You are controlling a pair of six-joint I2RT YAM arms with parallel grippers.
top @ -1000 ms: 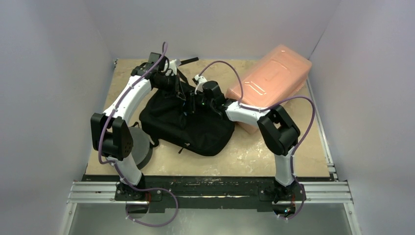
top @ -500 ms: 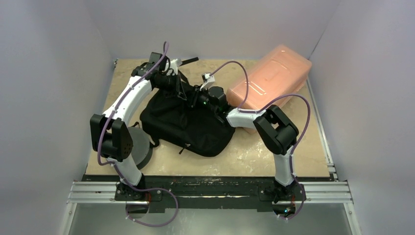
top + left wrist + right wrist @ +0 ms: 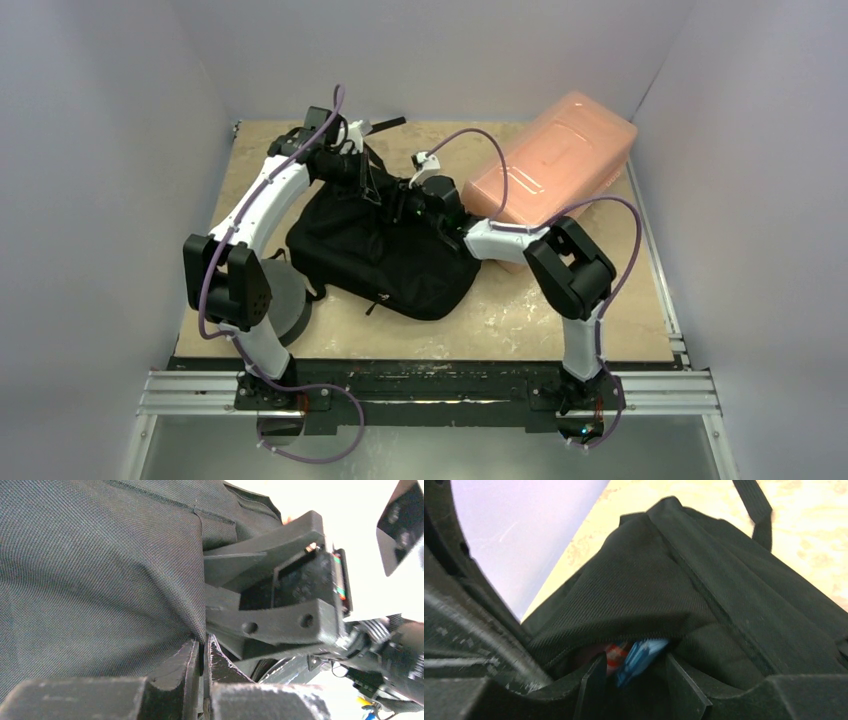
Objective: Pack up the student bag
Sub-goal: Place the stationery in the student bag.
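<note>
The student bag [image 3: 385, 255], a black fabric backpack, lies in the middle of the table. My left gripper [image 3: 368, 186] is at its rear edge. In the left wrist view it [image 3: 204, 647] is shut on a fold of the bag's fabric [image 3: 100, 570] and lifts the flap. My right gripper [image 3: 402, 205] is at the bag's opening just to the right, and its body also shows in the left wrist view [image 3: 280, 605]. In the right wrist view its fingers [image 3: 594, 680] stand partly apart inside the opening, with a blue and red packet [image 3: 639, 657] between them under the raised flap [image 3: 634, 595].
A translucent pink plastic box [image 3: 555, 155] lies at the back right, close to the right arm. A dark grey foam ring [image 3: 288, 300] lies at the front left beside the left arm. A black strap [image 3: 756, 510] trails on the table behind the bag.
My right gripper has moved slightly back and up at the bag's opening beside the left gripper. The left gripper has kept its hold on the flap.
</note>
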